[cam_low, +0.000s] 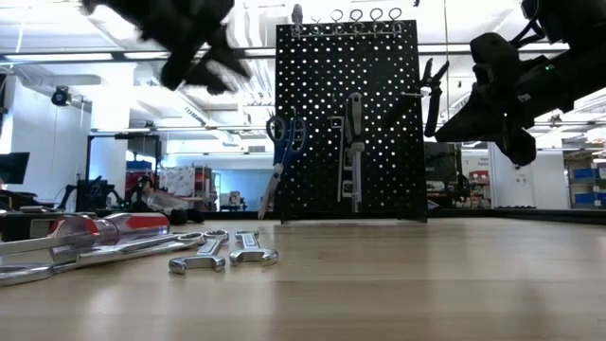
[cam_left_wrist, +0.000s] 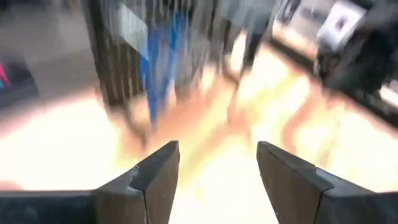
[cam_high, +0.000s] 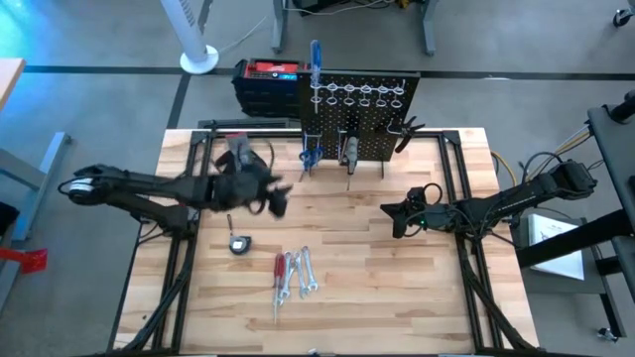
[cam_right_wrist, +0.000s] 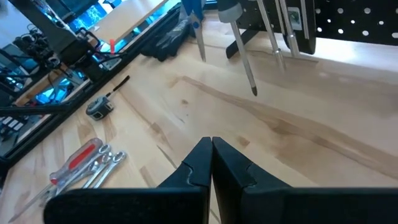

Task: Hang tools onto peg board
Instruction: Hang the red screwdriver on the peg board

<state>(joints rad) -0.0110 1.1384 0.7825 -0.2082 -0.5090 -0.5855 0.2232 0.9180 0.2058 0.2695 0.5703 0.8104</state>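
high view: i see left gripper (cam_high: 279, 197) fingers apart, empty, above surface (cam_high: 377, 297) near peg board (cam_high: 359, 114); right gripper (cam_high: 397, 216) fingers together, empty.

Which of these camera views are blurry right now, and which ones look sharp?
Left wrist view: heavily smeared, only the left gripper with open fingers reads clearly. Low view: the left arm is a dark smear at upper left, while the peg board and wrenches are crisp. High view: slight blur around the left arm's wrist. Right wrist view: sharp, right gripper shut.
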